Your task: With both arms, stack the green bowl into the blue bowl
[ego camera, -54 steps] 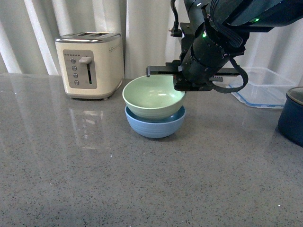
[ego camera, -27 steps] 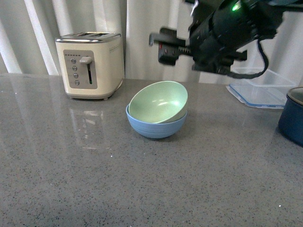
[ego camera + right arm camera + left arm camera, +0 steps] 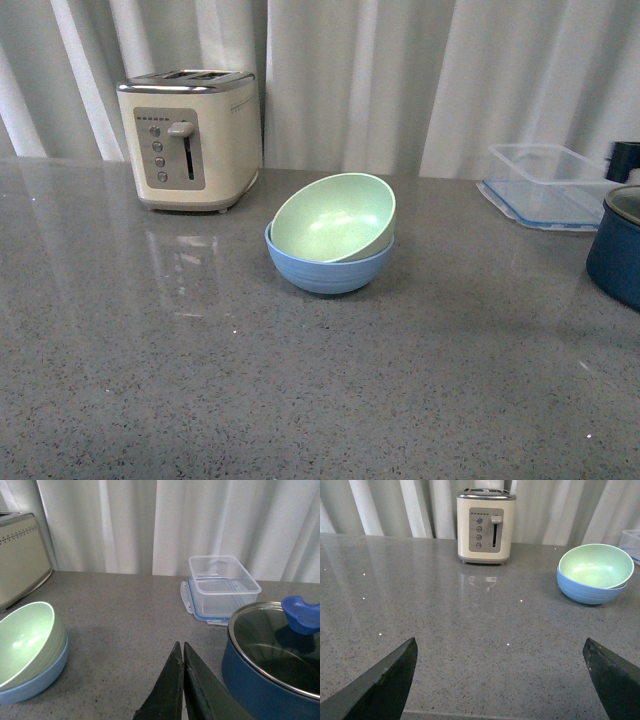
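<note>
Front view: green bowl (image 3: 333,216) sits inside blue bowl (image 3: 328,267), just right of frame center on the grey countertop (image 3: 200,380). It's not seated flat: tilted, high rim at upper right, opening facing lower left. Only a dark sliver of the right gripper shows in this view, at the right edge above the pot.

Cream toaster (image 3: 190,137) stands upper left, near the bowls but not touching. Clear container w/ blue rim (image 3: 545,184) at right, against the white curtain (image 3: 400,70). Dark navy pot (image 3: 618,246) cut off by right edge, well apart from the bowls.

Left wrist view: left gripper (image 3: 500,680) spread wide, one dark fingertip in each bottom corner of the frame, nothing btwn them but countertop. Bowls sit at right mid-frame, well away.

Right wrist view: right gripper (image 3: 183,656) at bottom center, fingers pressed together, only a thin seam btwn them, holding nothing. Stacked bowls at lower left of frame, pot w/ glass lid and blue knob (image 3: 302,614) at lower right, container center-right behind.
</note>
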`<state>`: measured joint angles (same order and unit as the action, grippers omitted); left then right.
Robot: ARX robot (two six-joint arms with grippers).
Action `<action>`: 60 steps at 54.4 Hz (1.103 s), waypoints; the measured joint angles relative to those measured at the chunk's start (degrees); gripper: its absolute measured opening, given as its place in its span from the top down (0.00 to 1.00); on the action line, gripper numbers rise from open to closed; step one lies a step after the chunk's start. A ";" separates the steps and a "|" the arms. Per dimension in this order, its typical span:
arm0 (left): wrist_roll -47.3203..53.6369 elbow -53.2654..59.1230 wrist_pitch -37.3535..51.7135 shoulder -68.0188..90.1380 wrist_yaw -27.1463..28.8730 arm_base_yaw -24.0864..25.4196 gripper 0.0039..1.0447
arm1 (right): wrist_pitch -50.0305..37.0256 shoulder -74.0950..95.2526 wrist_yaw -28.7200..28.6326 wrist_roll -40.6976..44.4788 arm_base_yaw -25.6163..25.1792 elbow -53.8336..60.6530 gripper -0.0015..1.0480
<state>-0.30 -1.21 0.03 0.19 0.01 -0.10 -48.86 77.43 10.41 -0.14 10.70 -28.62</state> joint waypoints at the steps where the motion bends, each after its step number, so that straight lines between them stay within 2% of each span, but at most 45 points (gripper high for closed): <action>1: 0.00 0.00 0.00 0.00 0.04 0.00 0.06 | -0.28 -0.87 -0.33 0.00 -0.28 1.09 0.99; 10: 0.00 0.00 0.00 0.00 0.00 0.00 0.06 | -1.36 -7.74 -2.73 0.00 -3.06 10.05 0.99; 30: 0.00 0.00 0.00 0.00 0.00 0.00 0.06 | 1.07 -20.09 -6.03 0.00 -6.36 19.76 0.99; 33: 0.00 0.00 0.00 0.00 0.00 0.00 0.06 | 2.25 -22.36 -9.64 0.02 -8.72 20.94 0.99; 37: 0.00 0.00 0.00 0.00 0.02 0.00 0.06 | 3.82 -25.38 -9.94 0.00 -10.25 22.34 0.99; 47: 0.00 0.00 0.00 0.00 0.00 0.00 0.06 | 7.65 -31.30 -10.23 0.00 -10.56 24.44 0.99; 51: 0.00 0.00 0.00 0.00 0.00 0.00 0.06 | 5.51 -32.35 -10.23 0.00 -10.56 26.60 0.99; 60: 0.00 0.00 0.00 0.00 0.00 0.02 0.06 | 11.87 -39.39 -10.29 0.00 -10.56 28.11 0.99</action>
<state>-0.30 -1.21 0.03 0.19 0.01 -0.08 -36.99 38.04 0.12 -0.14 0.14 -0.51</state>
